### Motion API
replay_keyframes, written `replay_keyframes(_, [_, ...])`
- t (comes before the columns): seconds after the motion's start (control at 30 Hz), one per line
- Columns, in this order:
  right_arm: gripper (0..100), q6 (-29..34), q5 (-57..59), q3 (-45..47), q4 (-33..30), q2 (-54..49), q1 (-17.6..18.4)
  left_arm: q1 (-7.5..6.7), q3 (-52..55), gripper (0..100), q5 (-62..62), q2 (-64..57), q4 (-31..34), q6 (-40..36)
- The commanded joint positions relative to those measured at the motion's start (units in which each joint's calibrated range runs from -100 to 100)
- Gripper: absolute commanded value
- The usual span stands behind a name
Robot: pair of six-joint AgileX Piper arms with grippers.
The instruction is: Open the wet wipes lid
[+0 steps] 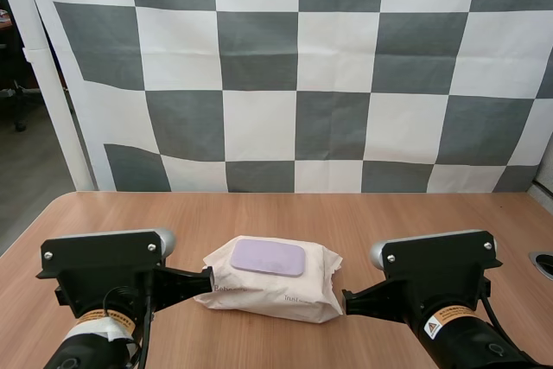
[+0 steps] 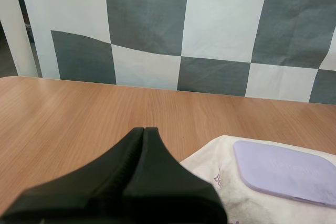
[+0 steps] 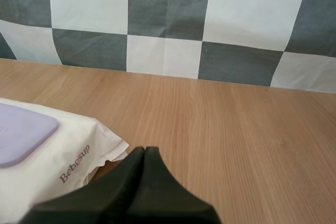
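A white pack of wet wipes (image 1: 272, 283) lies flat on the wooden table, between my two arms. Its lilac lid (image 1: 267, 257) sits closed on top. My left gripper (image 1: 207, 278) is shut, its tip just at the pack's left edge. In the left wrist view the two fingers (image 2: 144, 130) lie together as one dark wedge beside the pack (image 2: 220, 182) and lid (image 2: 283, 171). My right gripper (image 1: 346, 302) is shut too, by the pack's right end; its wedge (image 3: 144, 150) points past the crimped end of the pack (image 3: 68, 166), near the lid (image 3: 21, 132).
The wooden table (image 1: 276, 213) stretches back behind the pack. A round dark opening (image 1: 543, 263) sits at the table's right edge.
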Motion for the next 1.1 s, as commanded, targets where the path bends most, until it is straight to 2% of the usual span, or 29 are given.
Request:
replay_keyframes(0.0, [0,0.0,-0.1,0.0,0.1,0.0,0.0,0.04,-2.1,0,1.4,0.0,0.1,0.2])
replay_keyframes(0.1, [0,0.0,-0.1,-0.4,0.1,0.0,0.0,0.04,-7.1,0,6.1,0.0,0.3,0.2])
replay_keyframes(0.27, [0,0.0,2.0,-12.2,-0.1,0.0,0.0,0.04,-18.7,0,15.5,0.0,2.6,2.6])
replay_keyframes(0.47, [0,0.0,3.2,-25.7,1.2,0.0,0.0,0.04,-31.1,0,15.3,0.0,3.5,3.2])
replay_keyframes(0.57, [0,0.0,2.4,-29.4,1.9,0.0,0.0,0.04,-34.0,0,9.6,0.0,3.5,3.2])
replay_keyframes(0.67, [0,-0.1,4.6,-32.0,1.1,0.0,0.0,0.04,-35.6,0,11.0,0.0,4.7,5.8])
replay_keyframes(0.83, [0,-7.3,20.9,-37.0,1.2,1.4,0.0,0.04,-36.6,0,23.8,1.4,3.2,16.6])
replay_keyframes(1.07, [0,-17.6,33.9,-42.9,1.8,10.2,0.0,0.04,-36.6,0,28.1,14.1,3.3,23.7])
